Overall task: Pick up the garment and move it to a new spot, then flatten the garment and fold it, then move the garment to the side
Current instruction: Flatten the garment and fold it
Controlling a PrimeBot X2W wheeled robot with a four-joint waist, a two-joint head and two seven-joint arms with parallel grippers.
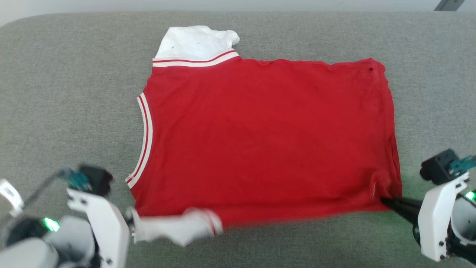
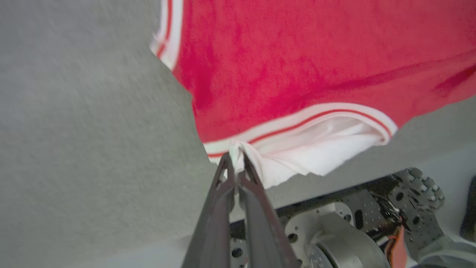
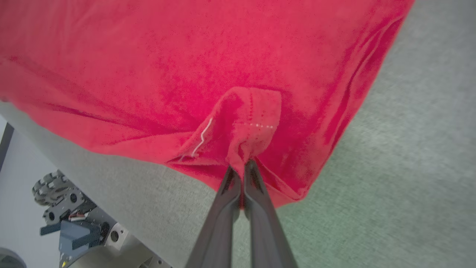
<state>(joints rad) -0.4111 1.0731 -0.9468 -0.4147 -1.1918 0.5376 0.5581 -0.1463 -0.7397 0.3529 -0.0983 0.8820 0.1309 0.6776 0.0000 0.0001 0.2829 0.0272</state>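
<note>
Head view: garment (image 1: 260, 137) on grey surface (image 1: 74, 74), left gripper (image 1: 132, 220) and right gripper (image 1: 385, 201) clamped on its near edge

Both jaws pinched tight.

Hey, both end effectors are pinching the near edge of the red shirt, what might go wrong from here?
1. The left end effector grips just a thin bit of the white sleeve, so a pull may slip it free.
2. The right end effector pinches a bunched hem corner, so a fold could trap that wrinkle in the garment.
</note>
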